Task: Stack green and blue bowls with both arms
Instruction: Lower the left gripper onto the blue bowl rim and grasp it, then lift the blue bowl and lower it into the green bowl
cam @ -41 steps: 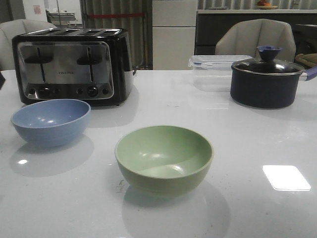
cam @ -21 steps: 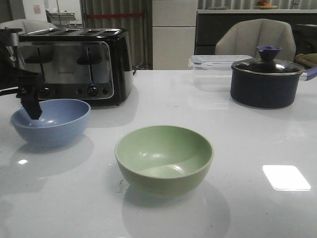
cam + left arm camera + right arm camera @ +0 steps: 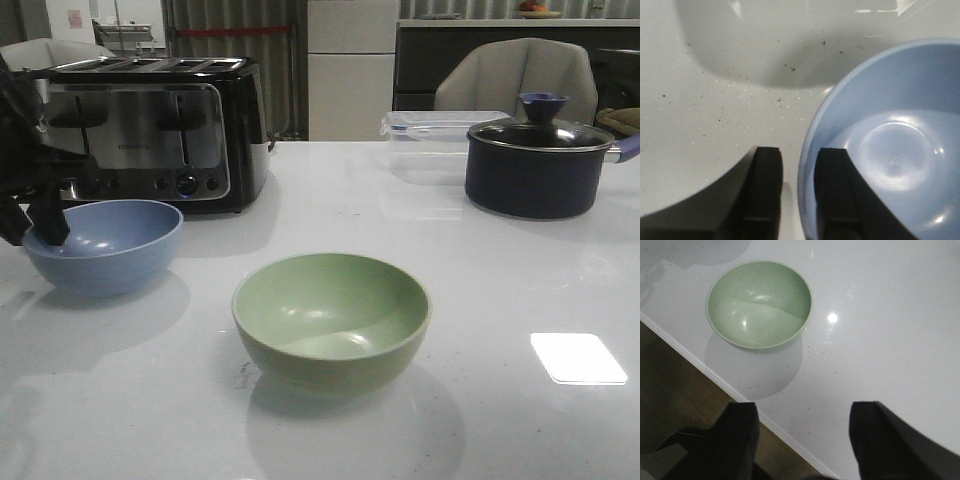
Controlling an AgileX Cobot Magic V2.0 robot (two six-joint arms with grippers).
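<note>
Surface: glossy white speckled tabletop (image 3: 480,270), dark flecks visible up close in left wrist view. Bright rectangular light reflection near right. Table edge seen in right wrist view, w/ brownish floor (image 3: 670,405) below it.

Room behind: two grey upholstered chairs, one far right (image 3: 515,75) and one far left, a white cabinet or column far centre, ribbed curtain-like wall beside it.

Dusty light-blue round matte bowl (image 3: 103,245) sat left side of table, upright, just in front of black-and-chrome four-slot toaster (image 3: 150,130). Pale sage-green round matte bowl (image 3: 331,318) sat near centre, upright, well apart from blue one; nothing inside either.

Left black two-fingered gripper (image 3: 798,192) was at the blue bowl's left rim: one finger inside the bowl, the other outside, jaws narrowly apart w/ rim between them. Whether fingers actually pressed the rim, couldn't tell. In front view it showed as a dark shape at far left edge.

Right black gripper (image 3: 802,440) hung over near table edge, jaws wide apart, holding nothing; green bowl well away from it.

Far right: dark navy pot w/ glass lid and blue knob (image 3: 538,165), clear plastic lidded container (image 3: 435,140) just left of it.
</note>
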